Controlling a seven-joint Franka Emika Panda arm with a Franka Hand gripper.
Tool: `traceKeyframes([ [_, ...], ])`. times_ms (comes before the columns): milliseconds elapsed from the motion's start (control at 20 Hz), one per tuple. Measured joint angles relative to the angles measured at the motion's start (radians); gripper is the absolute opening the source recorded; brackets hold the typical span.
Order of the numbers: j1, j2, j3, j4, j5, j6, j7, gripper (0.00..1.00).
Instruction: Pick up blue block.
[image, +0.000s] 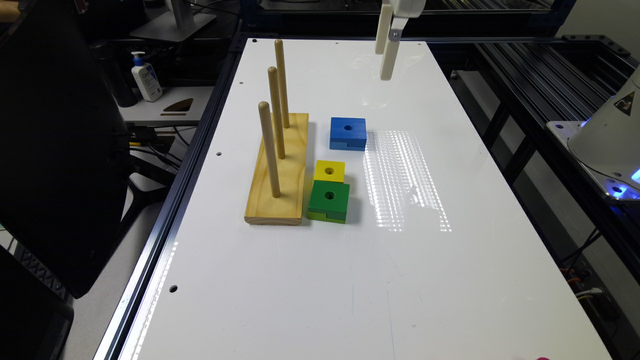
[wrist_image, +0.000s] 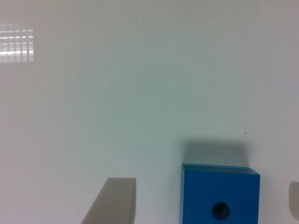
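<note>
The blue block (image: 348, 133) is seen lying flat on the white table (image: 450, 280), round centre hole up, notch on its near lower edge, just to the exterior view's right of the far end of the wooden peg base (image: 280, 192). Three upright wooden pegs (image: 276, 113) are carried by that base. A yellow block (image: 329, 171) is placed nearer the camera than the blue one, apart from it, and is touched on its near side by a green block (image: 328, 201); both sit just beside the base. The gripper (image: 387, 47) is held in the air above the far part of the table, just to the exterior view's right of the blue block and well clear of it, nothing between the fingers. In the wrist view the blue block (wrist_image: 219, 198) is seen at the frame edge with its hole visible, lying between the two fingertips (wrist_image: 114, 200), which are spread wide apart and touch nothing. A pump bottle (image: 145, 76) is seen on a side desk off the table to the exterior view's left, and a white robot base (image: 607, 135) at the right edge
</note>
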Motion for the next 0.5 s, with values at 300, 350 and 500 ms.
traceKeyframes([
  [300, 0.000, 0.022, 0.001, 0.007, 0.0000, 0.016, 0.000, 1.00],
  [350, 0.000, 0.022, 0.001, 0.007, 0.0000, 0.016, 0.000, 1.00],
  [500, 0.000, 0.024, 0.002, 0.007, 0.0000, 0.016, 0.000, 1.00],
])
